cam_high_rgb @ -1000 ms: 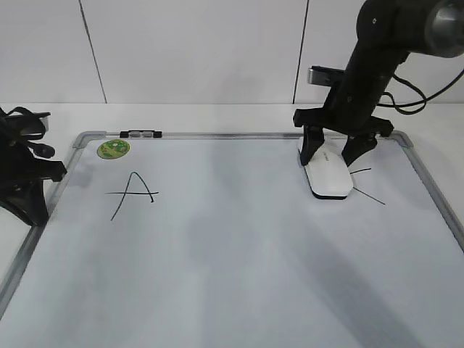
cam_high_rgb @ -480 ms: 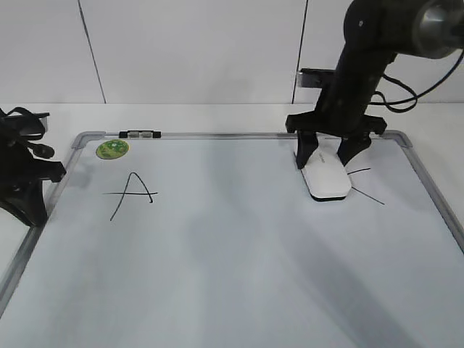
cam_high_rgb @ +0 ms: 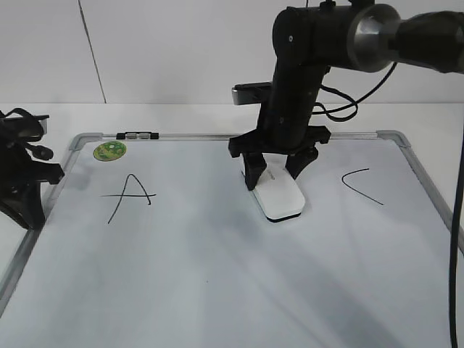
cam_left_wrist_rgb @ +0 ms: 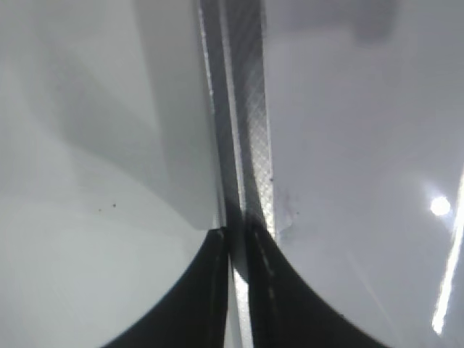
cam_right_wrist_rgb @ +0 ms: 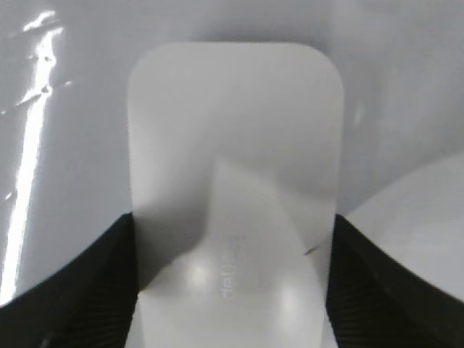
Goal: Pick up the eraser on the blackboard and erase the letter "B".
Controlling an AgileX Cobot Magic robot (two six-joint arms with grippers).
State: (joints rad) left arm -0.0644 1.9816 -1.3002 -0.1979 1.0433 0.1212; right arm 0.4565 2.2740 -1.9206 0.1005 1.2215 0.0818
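Moved leftward since earlier: white rounded plastic eraser (cam_high_rgb: 278,198), clamped in right gripper (cam_high_rgb: 276,174), now mid-board on white metal-framed blackboard (cam_high_rgb: 217,275); no "B" visible. Left gripper (cam_left_wrist_rgb: 235,239) closed, empty. Risk: overshooting toward black "A" (cam_high_rgb: 129,194), smearing it.

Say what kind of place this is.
Probably a robot test bench in a lab: a whiteboard with marker letters lies flat on a white table before plain white wall panels, and a black robot arm's right gripper holds an eraser on it.

Exterior slanted over blackboard (cam_high_rgb: 217,290), wrist views close-up
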